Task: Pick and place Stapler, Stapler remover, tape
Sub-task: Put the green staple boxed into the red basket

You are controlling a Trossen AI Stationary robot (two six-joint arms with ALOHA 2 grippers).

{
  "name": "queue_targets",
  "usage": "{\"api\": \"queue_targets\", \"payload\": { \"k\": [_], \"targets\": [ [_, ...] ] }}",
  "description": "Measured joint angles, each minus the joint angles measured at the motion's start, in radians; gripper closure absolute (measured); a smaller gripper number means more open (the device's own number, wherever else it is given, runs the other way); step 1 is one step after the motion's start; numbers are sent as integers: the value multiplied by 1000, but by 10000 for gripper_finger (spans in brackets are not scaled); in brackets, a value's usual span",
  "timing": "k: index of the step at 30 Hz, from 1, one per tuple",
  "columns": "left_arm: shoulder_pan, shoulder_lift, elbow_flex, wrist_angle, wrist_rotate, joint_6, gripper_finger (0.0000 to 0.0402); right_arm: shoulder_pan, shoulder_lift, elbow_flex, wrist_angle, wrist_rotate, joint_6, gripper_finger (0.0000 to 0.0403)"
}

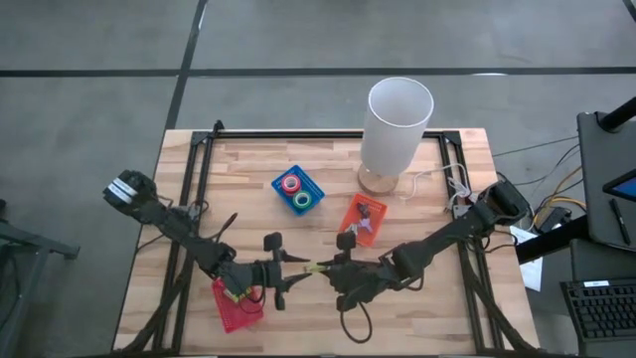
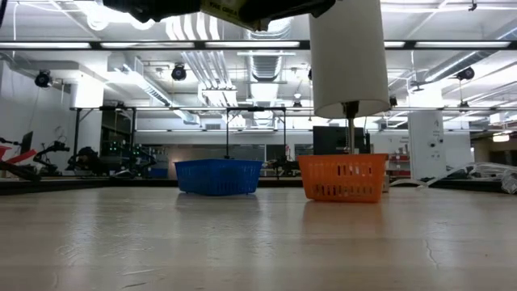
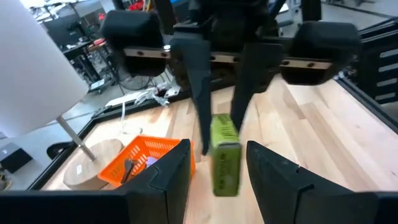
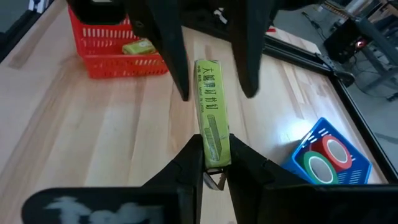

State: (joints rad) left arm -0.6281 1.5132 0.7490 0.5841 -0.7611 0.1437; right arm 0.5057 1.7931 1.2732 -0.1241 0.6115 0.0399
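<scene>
A green stapler (image 1: 316,267) hangs in the air over the table's near middle, between my two grippers. My right gripper (image 1: 333,268) is shut on it. My left gripper (image 1: 296,270) is open, and its fingers (image 3: 171,177) stand on either side of the stapler's free end (image 3: 225,163) without plainly touching it. A red tray (image 1: 237,303) at the near left holds another green stapler (image 4: 138,47). A blue tray (image 1: 298,189) holds red and green-faced tape rolls (image 4: 324,158). An orange tray (image 1: 363,219) holds staple removers. My right gripper pinches the stapler's end nearest it (image 4: 212,148) between its two fingers, one on each long side. The fingers come level from the table's right. The stapler sticks straight out past the fingertips toward the left gripper, about level and clear of the table.
A tall white lamp (image 1: 397,124) on a round wooden base stands at the far right, behind the orange tray (image 2: 343,178). The blue tray (image 2: 218,176) is at the far middle. A black frame (image 1: 199,149) runs round the tabletop. Cables lie at the right edge (image 1: 457,184).
</scene>
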Motion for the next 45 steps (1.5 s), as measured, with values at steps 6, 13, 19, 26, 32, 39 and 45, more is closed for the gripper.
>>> {"api": "queue_targets", "payload": {
  "k": [6,13,19,26,32,39,45],
  "targets": [
    [13,3,4,-1,1,-20,243,-2,0,0,20,2,-18,357],
    [18,6,4,-1,8,-41,249,-6,0,0,45,5,-22,352],
    [18,6,4,-2,29,-42,298,-7,0,-2,45,5,-22,354],
    [18,6,3,-2,30,-41,358,-7,0,-3,45,-3,-15,338],
    [16,-9,3,-49,68,-63,351,-7,2,-3,-32,-7,34,316],
    [14,-55,2,-245,159,-222,341,-6,2,-17,-177,-8,151,287],
    [6,-163,2,-515,304,-433,357,1,2,-60,-221,-11,226,270]
  ]
}}
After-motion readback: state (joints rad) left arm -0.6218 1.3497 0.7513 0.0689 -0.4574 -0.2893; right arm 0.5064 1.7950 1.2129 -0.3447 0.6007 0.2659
